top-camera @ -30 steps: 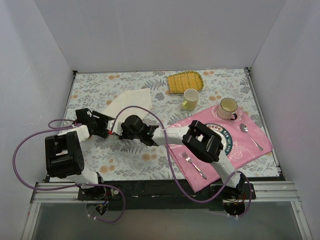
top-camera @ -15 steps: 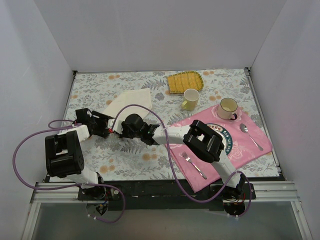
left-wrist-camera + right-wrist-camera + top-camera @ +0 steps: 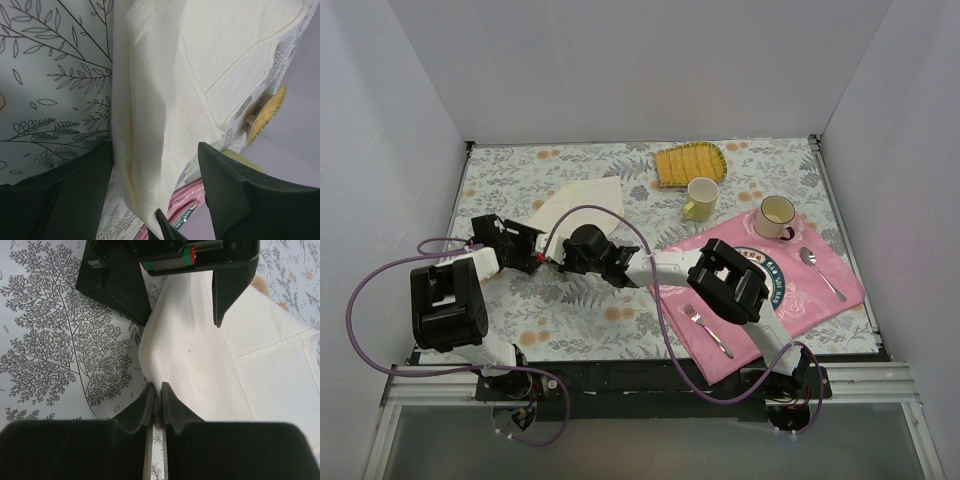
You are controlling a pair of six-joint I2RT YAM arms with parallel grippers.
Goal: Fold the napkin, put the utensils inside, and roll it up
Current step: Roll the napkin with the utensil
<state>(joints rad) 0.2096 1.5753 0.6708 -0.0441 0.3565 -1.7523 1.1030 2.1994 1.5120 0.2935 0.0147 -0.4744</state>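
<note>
The cream-white napkin (image 3: 582, 200) lies on the floral tablecloth at the far left, with one near corner pulled up into a ridge. My right gripper (image 3: 156, 401) is shut on that corner of the napkin (image 3: 200, 355); in the top view it (image 3: 561, 258) sits at the napkin's near edge. My left gripper (image 3: 155, 192) is open, one finger on each side of the raised napkin fold (image 3: 150, 100), facing the right gripper; in the top view it (image 3: 544, 252) is just left of the right one. The gold utensil is out of view.
A pink rose-patterned placemat (image 3: 820, 300) at right holds a silver fork (image 3: 706, 329), a silver spoon (image 3: 821, 271) and a cream mug (image 3: 775, 216), and has a round printed emblem partly under my right arm. A yellow-green mug (image 3: 701, 197) and a yellow ribbed mat (image 3: 688, 163) stand behind.
Both grippers have edged slightly left and towards the far side, the right one keeping hold of the napkin's corner. Nothing else has moved.
</note>
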